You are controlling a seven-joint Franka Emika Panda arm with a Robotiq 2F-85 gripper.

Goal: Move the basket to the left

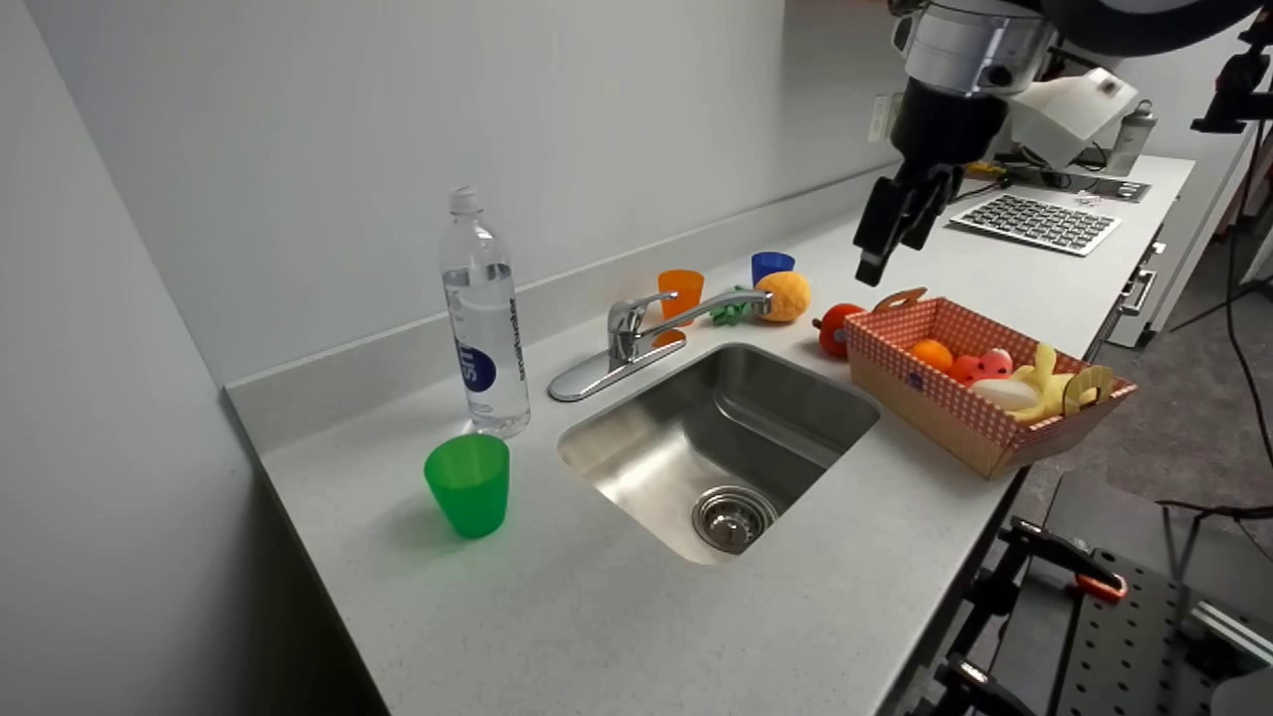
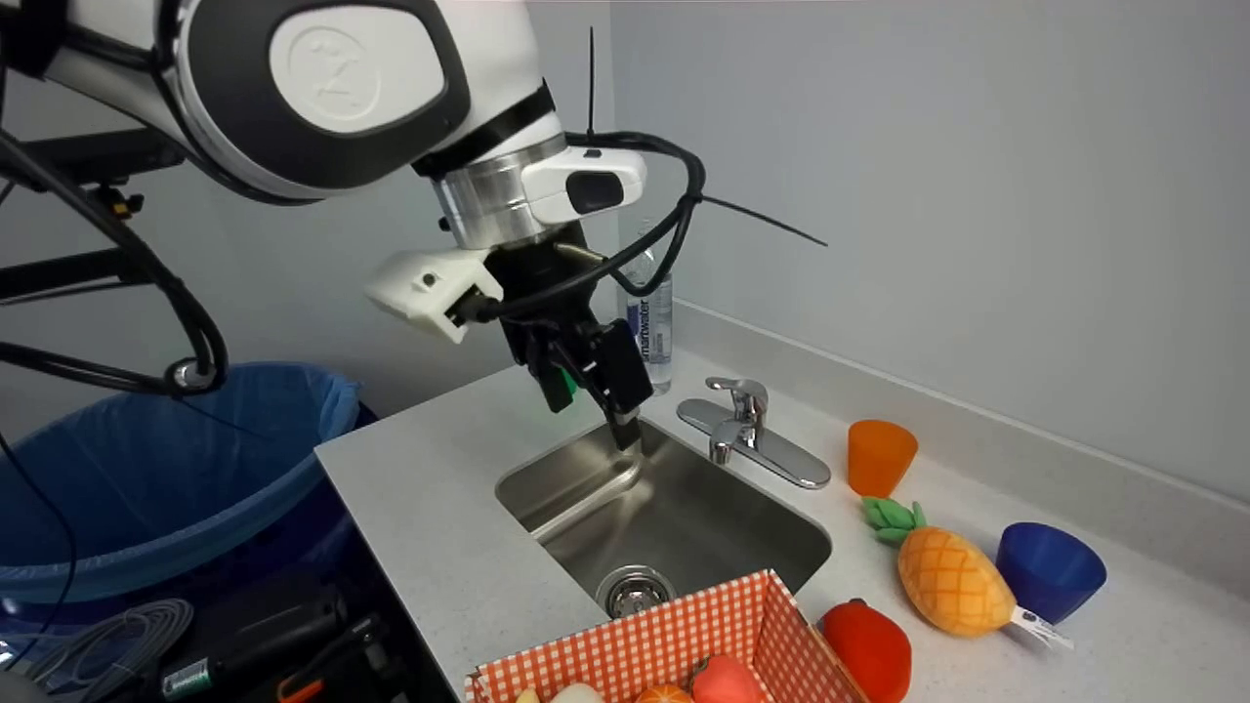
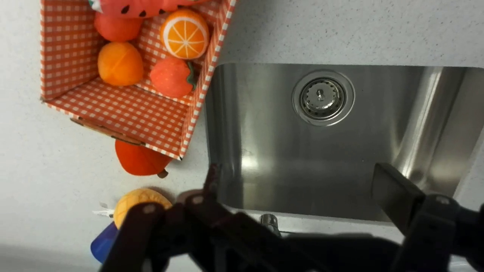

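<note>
Dark fingers fill much of the lower wrist view, spread apart with nothing held between them, the steel sink showing beyond. Untouched, the checked basket sits at the upper left of that frame, loaded with toy fruit; in an exterior view it stands at the right, beside the sink and close to the front edge of the surface. This looks like the reach, and I would straddle one side and close gently, for the sides look like thin card. The handle is tempting, but a red toy lies just beside that end and could block one finger. Then lift before travelling (I take "left" to mean across the sink), since dragging might drop a corner into it. Farther left on the surface are a water bottle and a green cup, before a plain grey wall; a blue-lined bin stands at the lower left in an exterior view.
</note>
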